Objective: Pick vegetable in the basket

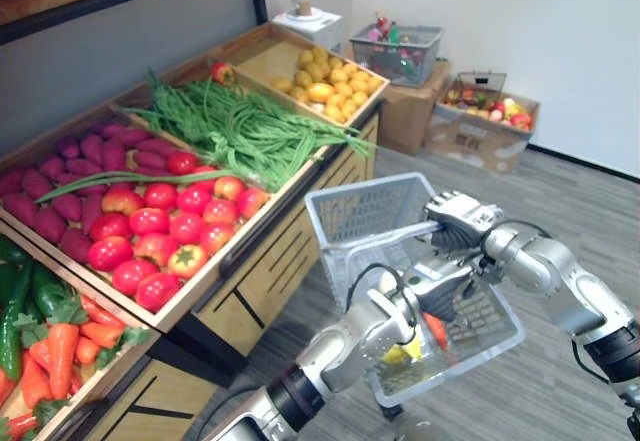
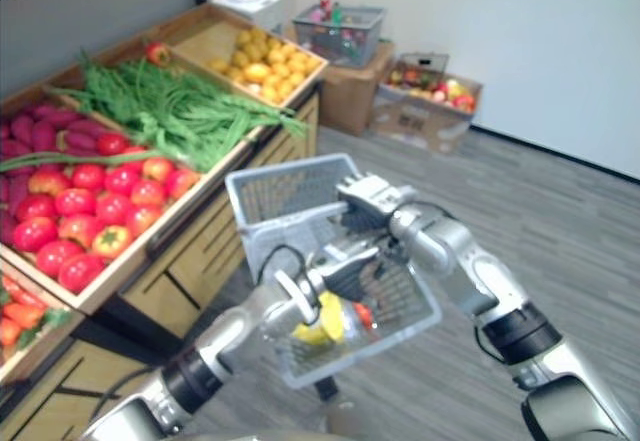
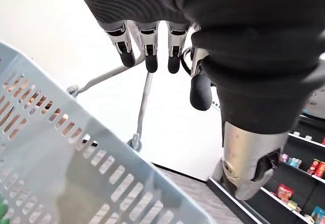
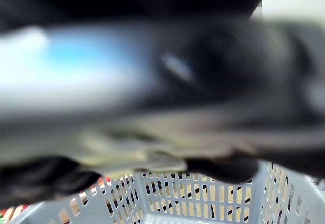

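"Basket (image 1: pixel 360 206) first: where is it?"

"Hanging from my right hand (image 1: pixel 458 217), out in front of the wooden produce stand (image 1: pixel 255 306). My fingers there are curled round its wire handle (image 3: pixel 143 104)."

"And the other hand?"

"My left hand (image 1: pixel 435 283) hovers over the basket's open top, just beside the handle. Its fingers (image 3: pixel 151 61) are straight and a little apart, thumb off to one side, holding nothing."

"Anything inside?"

"An orange-red piece (image 1: pixel 436 329) and a yellow piece (image 1: pixel 405 351) lie close together on the bottom, under my left hand. I cannot tell what kind they are."

"On the stand?"

"Tomatoes (image 1: pixel 160 226), long green beans (image 1: pixel 240 131) beside them, carrots (image 1: pixel 60 351) in the nearest bin."
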Controlling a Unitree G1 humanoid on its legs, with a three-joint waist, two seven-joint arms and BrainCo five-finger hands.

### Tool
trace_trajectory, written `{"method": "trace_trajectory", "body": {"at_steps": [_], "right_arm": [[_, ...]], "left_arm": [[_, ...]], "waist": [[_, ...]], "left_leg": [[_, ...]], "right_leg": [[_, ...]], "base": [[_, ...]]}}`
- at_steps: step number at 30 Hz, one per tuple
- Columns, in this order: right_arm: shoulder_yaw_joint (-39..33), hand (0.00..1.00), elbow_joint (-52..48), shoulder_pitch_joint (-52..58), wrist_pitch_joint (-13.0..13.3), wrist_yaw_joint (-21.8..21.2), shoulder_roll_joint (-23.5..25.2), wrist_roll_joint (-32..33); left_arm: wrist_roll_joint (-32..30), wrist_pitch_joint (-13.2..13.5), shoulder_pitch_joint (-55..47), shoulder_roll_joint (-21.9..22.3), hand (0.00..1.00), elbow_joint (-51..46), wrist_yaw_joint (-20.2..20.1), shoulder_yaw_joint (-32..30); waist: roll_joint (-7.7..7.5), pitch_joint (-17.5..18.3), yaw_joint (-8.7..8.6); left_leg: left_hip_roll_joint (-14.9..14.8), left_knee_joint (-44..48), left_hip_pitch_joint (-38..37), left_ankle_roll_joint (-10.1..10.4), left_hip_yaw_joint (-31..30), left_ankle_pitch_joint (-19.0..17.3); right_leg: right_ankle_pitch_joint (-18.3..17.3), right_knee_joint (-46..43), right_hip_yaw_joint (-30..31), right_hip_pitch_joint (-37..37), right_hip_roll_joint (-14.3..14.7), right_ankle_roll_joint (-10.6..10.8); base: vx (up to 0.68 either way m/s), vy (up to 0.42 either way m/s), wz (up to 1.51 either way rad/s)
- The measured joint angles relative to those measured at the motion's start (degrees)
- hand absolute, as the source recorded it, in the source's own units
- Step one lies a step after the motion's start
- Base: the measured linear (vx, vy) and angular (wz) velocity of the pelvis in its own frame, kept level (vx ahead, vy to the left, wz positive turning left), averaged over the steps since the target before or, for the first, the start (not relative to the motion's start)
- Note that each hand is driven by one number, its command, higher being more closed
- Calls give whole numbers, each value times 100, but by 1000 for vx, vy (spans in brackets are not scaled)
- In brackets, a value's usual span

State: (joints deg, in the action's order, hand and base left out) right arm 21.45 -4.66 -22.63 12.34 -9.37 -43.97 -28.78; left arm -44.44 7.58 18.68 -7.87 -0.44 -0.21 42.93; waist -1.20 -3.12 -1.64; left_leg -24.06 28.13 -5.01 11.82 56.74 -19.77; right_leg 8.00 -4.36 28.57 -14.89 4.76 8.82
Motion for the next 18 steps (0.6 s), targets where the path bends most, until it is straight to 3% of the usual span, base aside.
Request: {"method": "trace_trajectory", "body": {"at_steps": [6,9,14,18], "right_arm": [[-97,100,-10,122,126,42,12,5],[-276,100,272,367,165,88,185,-29],[-714,100,1472,550,-246,269,699,-279],[-1222,100,1924,841,-509,378,962,-478]], "left_arm": [[1328,-9,-532,-494,0,-833,-73,61],[2278,35,-800,-923,0,-1593,-234,76],[3626,665,-1004,-1050,0,-2955,-222,186],[4227,747,-1196,-1282,0,-3150,-184,162]], "waist": [[-3,2,24],[-2,2,29],[2,5,122],[14,12,184]], "left_leg": [[-40,16,88,-48,-148,30],[-35,15,183,-82,-290,50],[80,-50,334,-156,-551,95],[155,-115,513,-184,-826,131]], "right_leg": [[-16,-13,-136,1,-12,-24],[-18,-16,-287,9,-67,-27],[-27,-15,-536,17,-233,-38],[-60,-16,-822,22,-372,-87]], "base": [[9,19,11],[7,23,20],[-9,33,26],[-13,15,38]]}}
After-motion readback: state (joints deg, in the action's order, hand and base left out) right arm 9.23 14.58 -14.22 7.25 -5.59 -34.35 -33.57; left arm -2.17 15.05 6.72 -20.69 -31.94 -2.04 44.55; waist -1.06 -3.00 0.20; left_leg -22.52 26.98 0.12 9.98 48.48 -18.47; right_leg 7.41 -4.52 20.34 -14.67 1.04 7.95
